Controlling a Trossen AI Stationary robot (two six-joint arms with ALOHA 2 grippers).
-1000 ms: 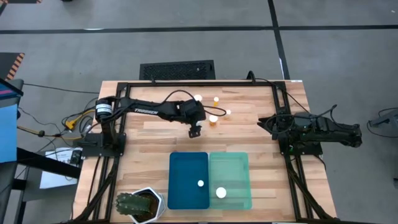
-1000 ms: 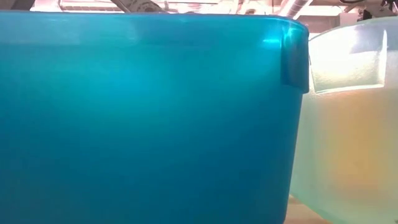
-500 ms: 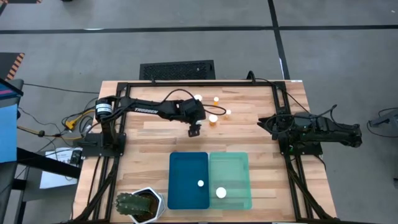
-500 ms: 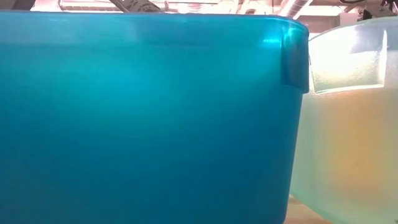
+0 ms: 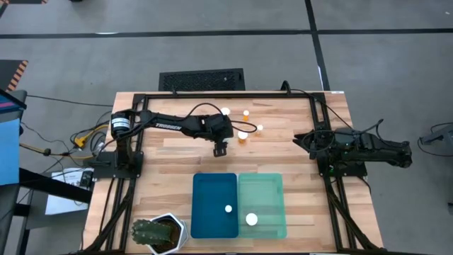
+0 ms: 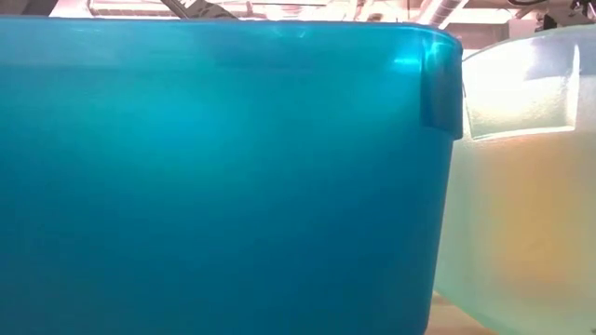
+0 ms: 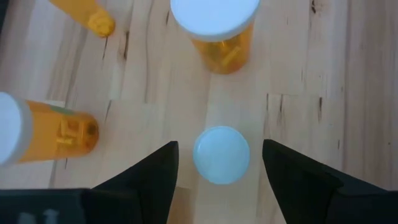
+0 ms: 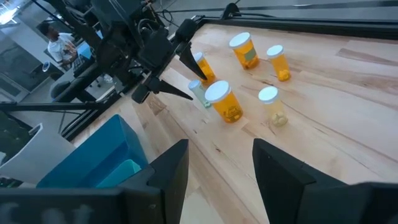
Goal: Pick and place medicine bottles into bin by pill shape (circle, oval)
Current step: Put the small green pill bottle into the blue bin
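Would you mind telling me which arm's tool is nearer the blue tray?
The left. Its tool hangs over the table just beyond the blue tray, among the bottles; the right tool waits at the table's right side.

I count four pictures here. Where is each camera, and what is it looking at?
High: overhead, straight down on the table, both arms, blue tray and green tray.
Low: table height, filled by the two trays' walls; no arm visible.
Left wrist: on the left arm, looking past its hand at a white-capped bottle.
Right wrist: past the right hand toward the bottles.
Shared: both wrist views show the bottle cluster.
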